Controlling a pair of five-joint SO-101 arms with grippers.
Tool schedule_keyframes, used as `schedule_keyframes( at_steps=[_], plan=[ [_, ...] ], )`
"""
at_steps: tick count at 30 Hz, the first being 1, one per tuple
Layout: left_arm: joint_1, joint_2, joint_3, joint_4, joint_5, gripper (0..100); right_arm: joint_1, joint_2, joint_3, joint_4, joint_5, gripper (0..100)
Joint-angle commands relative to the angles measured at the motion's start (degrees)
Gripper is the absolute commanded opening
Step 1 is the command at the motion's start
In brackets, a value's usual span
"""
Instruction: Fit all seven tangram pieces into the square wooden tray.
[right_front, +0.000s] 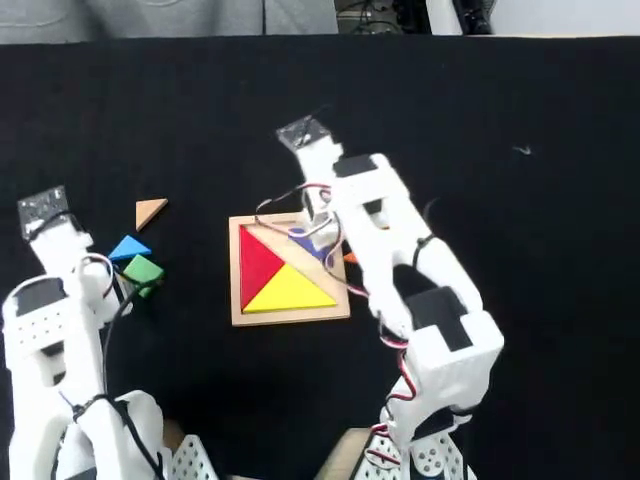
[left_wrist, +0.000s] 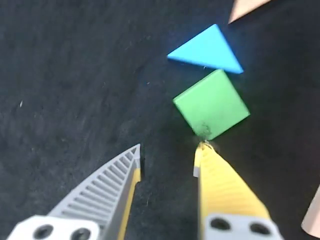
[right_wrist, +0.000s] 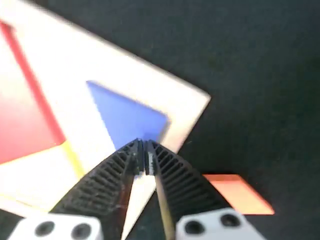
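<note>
Left tool (left_wrist: 170, 146) sitting released just beside green square (left_wrist: 211, 103) on bench (right_front: 530, 250) | wooden tray (right_front: 237, 300) holding red triangle (right_front: 260, 262), yellow triangle (right_front: 288, 292) | right tool (right_wrist: 145, 145) hovering clenched over blue piece (right_wrist: 127, 115) in tray | pieces likely handling light, rigid, slick: pinching opposite edges.

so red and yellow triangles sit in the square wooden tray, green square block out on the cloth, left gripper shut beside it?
No: the left gripper is open, not shut; the left wrist view shows its fingers apart by the green square block. The red triangle and yellow triangle are in the square wooden tray.
</note>
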Motion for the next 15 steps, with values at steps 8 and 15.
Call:
schedule_keyframes(
  at_steps=[8, 15],
  plan=[
    [-1.0, -3.2, 7.6, -9.1, -0.7, 18, -4.0, -0.5, -8.5, 10.7, 0.4, 1.1],
    [-1.0, -3.1, 7.9, -9.4, -0.7, 18, -7.2, 0.7, -3.8, 5.0, 0.4, 1.1]
  ],
)
